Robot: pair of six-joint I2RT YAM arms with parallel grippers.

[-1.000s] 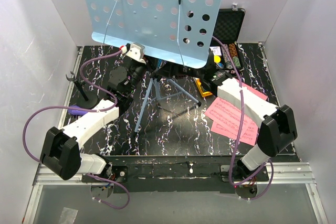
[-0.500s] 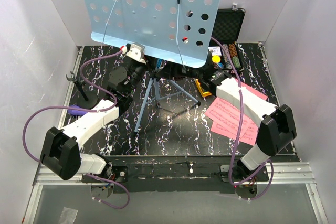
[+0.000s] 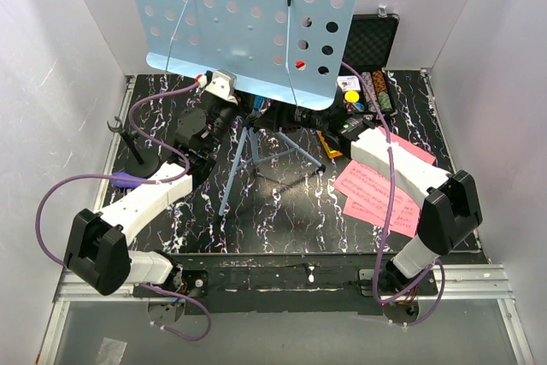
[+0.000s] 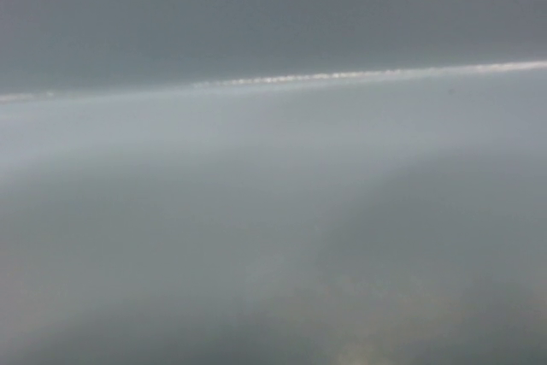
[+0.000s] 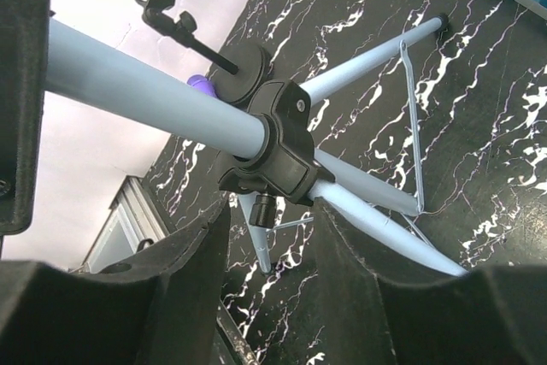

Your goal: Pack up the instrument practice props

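Black marbled tabletop, light-blue music stand upright near the back. Right tool gapes wide at the stand's black hub. Left tool sits under the plate, can't tell its grip.

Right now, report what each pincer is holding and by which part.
Right pincer: open, straddling the music stand's black collar, nothing clamped. Left pincer: hidden under the stand's desk; cannot tell.
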